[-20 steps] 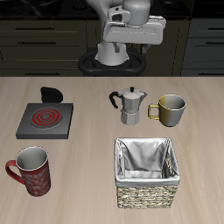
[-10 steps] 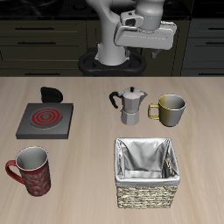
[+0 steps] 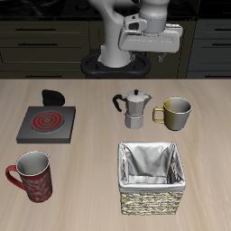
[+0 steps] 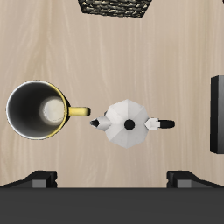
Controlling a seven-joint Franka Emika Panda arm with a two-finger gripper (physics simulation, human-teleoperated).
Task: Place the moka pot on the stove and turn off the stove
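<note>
Exterior view: the end effector hangs high above the back of the worktop, well clear of everything on it; its fingers are too small and dark here to tell whether they are spread or closed. The moka pot stands upright on the worktop, its black handle pointing toward the stove, which lies well apart from it with red rings glowing and a black knob at its back corner. Just beside the pot, on the side away from the stove, stands an olive-gold mug. Nearer the front edge sit a woven basket with a grey cloth lining and a red patterned mug.

Wrist view: looking straight down, the moka pot appears as a faceted silver lid with a black knob at its centre and the handle on one side. The olive-gold mug is close beside it, its handle pointing at the pot's spout. Two dark fingertips show at the frame's edge, set wide apart, so the end effector is open and holds nothing. A dark edge of the stove and a part of the basket are also visible.
</note>
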